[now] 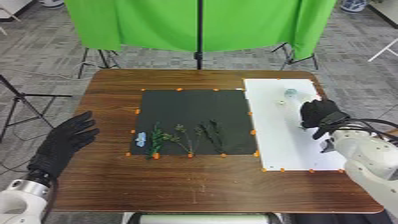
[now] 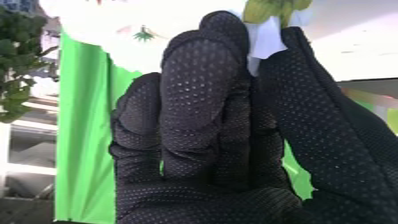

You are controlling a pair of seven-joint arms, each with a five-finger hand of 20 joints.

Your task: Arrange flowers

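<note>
Here's my right hand (image 2: pixel 195 95), pinching a pale flower (image 2: pixel 264 44) over the white board (image 1: pixel 282 132)! Likely feather-light, soft, easily bruised; I'd hold it low, by the stem, gently.

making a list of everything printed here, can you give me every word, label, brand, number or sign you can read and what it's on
None: no word, label, brand, number or sign can be read here.
Black mat and white sheet: no readable text; the orange marks along their edges are plain.
White piece pinched by the right hand: no readable text.
</note>
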